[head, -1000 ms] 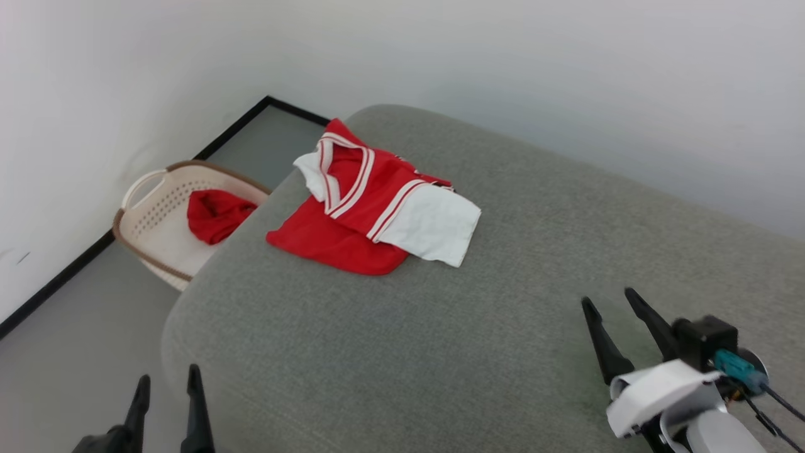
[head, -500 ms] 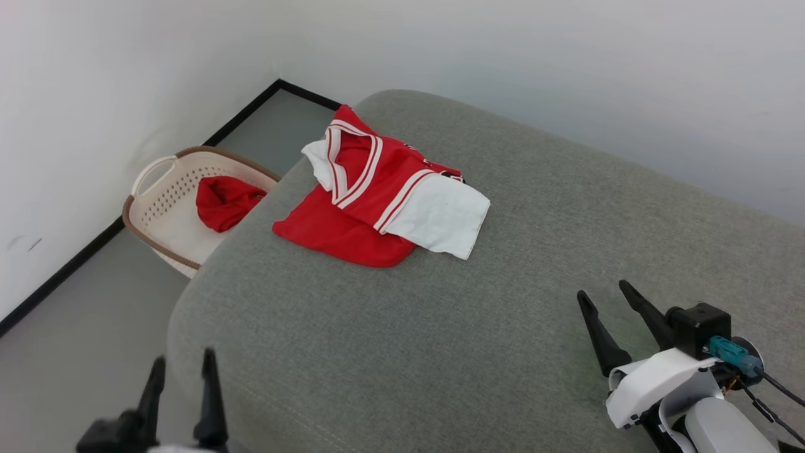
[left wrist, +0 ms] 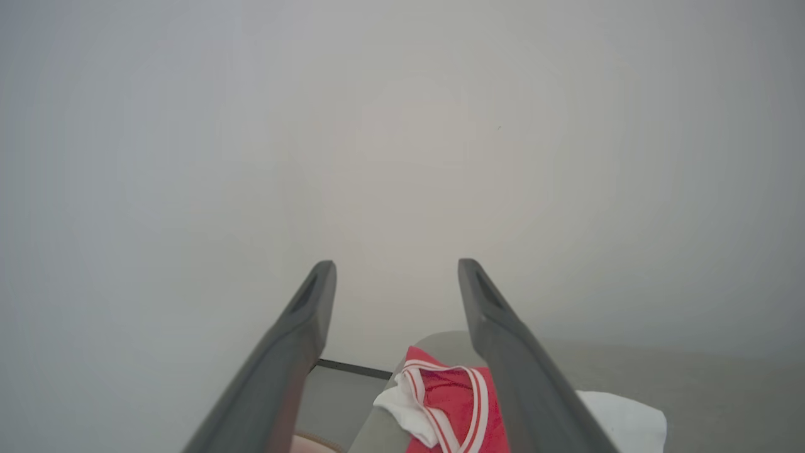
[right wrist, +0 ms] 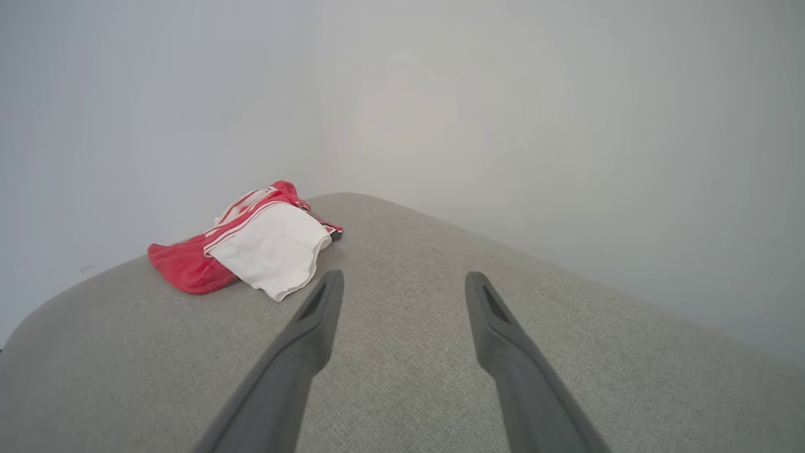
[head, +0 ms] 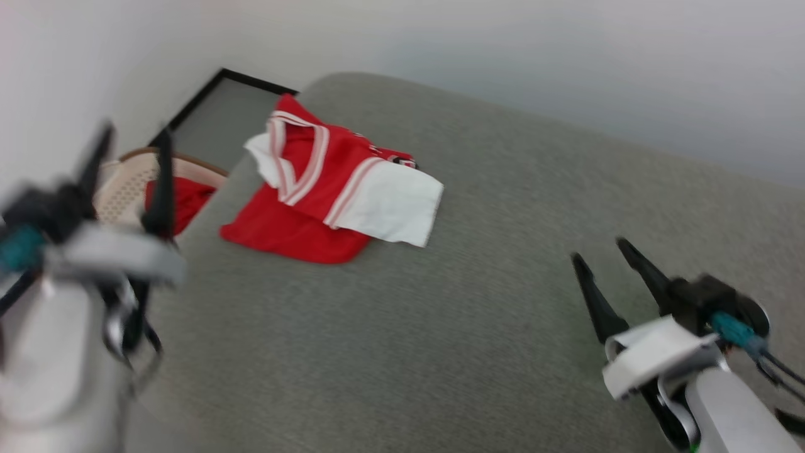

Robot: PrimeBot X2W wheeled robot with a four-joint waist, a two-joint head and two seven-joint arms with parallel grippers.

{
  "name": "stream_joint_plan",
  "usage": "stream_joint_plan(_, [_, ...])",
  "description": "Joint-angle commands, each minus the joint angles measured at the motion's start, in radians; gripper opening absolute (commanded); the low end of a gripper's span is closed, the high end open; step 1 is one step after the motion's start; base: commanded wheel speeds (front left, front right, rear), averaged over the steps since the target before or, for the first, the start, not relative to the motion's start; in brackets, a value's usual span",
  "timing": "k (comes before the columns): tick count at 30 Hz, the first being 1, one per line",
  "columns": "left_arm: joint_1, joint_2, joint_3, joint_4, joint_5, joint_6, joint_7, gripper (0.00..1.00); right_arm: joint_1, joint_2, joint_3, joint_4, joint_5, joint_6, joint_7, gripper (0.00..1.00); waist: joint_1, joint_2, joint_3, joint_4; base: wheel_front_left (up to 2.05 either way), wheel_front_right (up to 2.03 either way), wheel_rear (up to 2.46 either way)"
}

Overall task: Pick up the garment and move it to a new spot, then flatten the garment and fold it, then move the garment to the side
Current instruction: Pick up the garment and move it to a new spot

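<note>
the garment (head: 314,207) lay crumpled near the far corner of the grey cushion (head: 478,302). the left gripper (head: 136,131) and right gripper (head: 599,248) both had fingers apart, holding nothing.

Head view: above, facing down at the garment (head: 283,226). Left wrist view: near it, facing the wall (left wrist: 402,126) beyond. Right wrist view: farther, low. All share it.

You've got a grey cushion (head: 440,314) w/ rounded corners, white wall (head: 503,56) behind. Left of it, on the grey floor (head: 217,119): cream basket (head: 129,182), brown rim, red cloth (head: 188,198) inside. Black baseboard (head: 258,80) along wall.
</note>
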Motion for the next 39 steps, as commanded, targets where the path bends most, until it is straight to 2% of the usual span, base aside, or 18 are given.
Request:
stream_joint_plan(1, [-0.066, 0.022, -0.017, 0.029, -0.033, 0.0, 0.001, 1.0, -0.035, -0.005, 0.016, -0.009, -0.015, 0.0, 0.006, 1.0, 0.0, -0.0001, 0.148, -0.15, 0.0, 0.0, 0.0])
stream_joint_plan(6, [-0.287, 0.131, -0.083, 0.195, -0.149, 0.001, 0.037, 1.0, -0.134, 0.001, 0.089, -0.027, -0.033, 0.0, 0.011, 1.0, 0.0, -0.0001, 0.247, -0.251, 0.0, 0.0, 0.0])
stream_joint_plan(9, [-0.404, 0.156, -0.126, 0.306, -0.253, 0.001, 0.085, 1.0, -0.183, 0.008, 0.112, -0.027, -0.033, 0.0, 0.005, 1.0, 0.0, -0.0001, 0.294, -0.294, 0.0, 0.0, 0.0])
stream_joint_plan(11, [-0.465, 0.195, -0.167, 0.381, -0.298, 0.001, 0.134, 1.0, -0.209, 0.014, 0.126, -0.027, -0.034, 0.0, 0.001, 1.0, 0.0, -0.0001, 0.32, -0.318, 0.0, 0.0, 0.0])
stream_joint_plan(17, [-0.584, 0.237, -0.265, 0.551, -0.471, 0.001, 0.335, 1.0, -0.248, 0.026, 0.152, -0.032, -0.036, 0.0, -0.005, 1.0, 0.0, -0.0001, 0.371, -0.363, 0.0, 0.0, 0.0])
stream_joint_plan(23, [-0.604, 0.264, -0.328, 0.655, -0.635, 0.001, 0.648, 1.0, -0.27, 0.037, 0.176, -0.057, -0.047, 0.0, -0.008, 1.0, 0.0, -0.0001, 0.395, -0.389, 0.0, 0.0, 0.0])
stream_joint_plan(28, [-0.575, 0.289, -0.341, 0.704, -0.727, 0.001, 0.792, 1.0, -0.285, 0.051, 0.2, -0.094, -0.054, 0.0, -0.009, 1.0, 0.0, -0.0001, 0.409, -0.42, 0.0, 0.0, 0.0])
stream_joint_plan(33, [-0.563, 0.281, -0.352, 0.734, -0.774, 0.001, 0.858, 1.0, -0.297, 0.06, 0.206, -0.134, -0.062, 0.0, -0.005, 1.0, 0.0, -0.0001, 0.443, -0.446, 0.0, 0.0, 0.0])
stream_joint_plan(39, [-0.549, 0.239, -0.387, 0.737, -0.796, 0.0, 0.853, 1.0, -0.296, 0.059, 0.196, -0.175, -0.075, 0.0, 0.005, 1.0, 0.0, -0.0001, 0.48, -0.461, 0.0, 0.0, 0.0])
